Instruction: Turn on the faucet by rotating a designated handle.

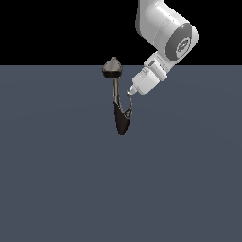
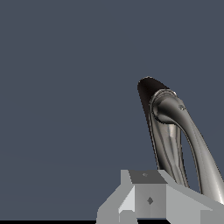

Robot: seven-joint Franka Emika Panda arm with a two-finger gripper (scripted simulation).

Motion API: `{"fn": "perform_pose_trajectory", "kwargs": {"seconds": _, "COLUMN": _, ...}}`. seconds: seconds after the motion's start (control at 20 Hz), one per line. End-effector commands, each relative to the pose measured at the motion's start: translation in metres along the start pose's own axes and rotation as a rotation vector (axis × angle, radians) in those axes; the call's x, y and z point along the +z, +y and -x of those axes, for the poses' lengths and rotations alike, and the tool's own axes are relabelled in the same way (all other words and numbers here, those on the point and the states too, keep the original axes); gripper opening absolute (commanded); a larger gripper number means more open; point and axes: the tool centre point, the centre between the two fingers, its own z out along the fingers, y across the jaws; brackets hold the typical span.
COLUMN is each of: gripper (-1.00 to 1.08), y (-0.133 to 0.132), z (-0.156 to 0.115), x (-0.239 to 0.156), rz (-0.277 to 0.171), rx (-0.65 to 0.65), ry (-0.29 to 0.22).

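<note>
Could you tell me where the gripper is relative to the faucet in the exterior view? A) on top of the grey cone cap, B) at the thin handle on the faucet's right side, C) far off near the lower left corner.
B: the gripper sits by the handle branching from the faucet body, below the cap.

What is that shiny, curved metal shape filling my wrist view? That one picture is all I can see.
Observer: Part of the faucet, a small dark metal fixture. The exterior view shows a grey cone-shaped cap on top of its thin stem.
Operator: Where does the robot come from?
Observer: The white arm reaches down from the exterior view's upper right.
Operator: Does it touch anything?
Observer: The gripper sits right at the top of the thin, silvery wire-like handle on the black body's side. I cannot tell whether they are actually in contact.
</note>
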Motion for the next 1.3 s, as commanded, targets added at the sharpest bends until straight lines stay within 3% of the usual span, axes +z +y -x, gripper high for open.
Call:
{"fn": "perform_pose_trajectory", "kwargs": {"seconds": 0.0, "gripper": -1.0, "y": -0.001, "z": 0.0, "x": 0.0, "rz": -0.001, "rx": 0.002, "ry": -0.001}}
{"fn": "perform_pose_trajectory", "kwargs": {"seconds": 1.0, "gripper": -1.0, "y": 0.045, "z": 0.015, "x": 0.0, "rz": -0.001, "rx": 0.002, "ry": -0.001}}
{"fn": "perform_pose_trajectory", "kwargs": {"seconds": 1.25, "gripper": -1.0, "y": 0.05, "z": 0.006, "x": -0.001, "rz": -0.01, "rx": 0.006, "ry": 0.004}}
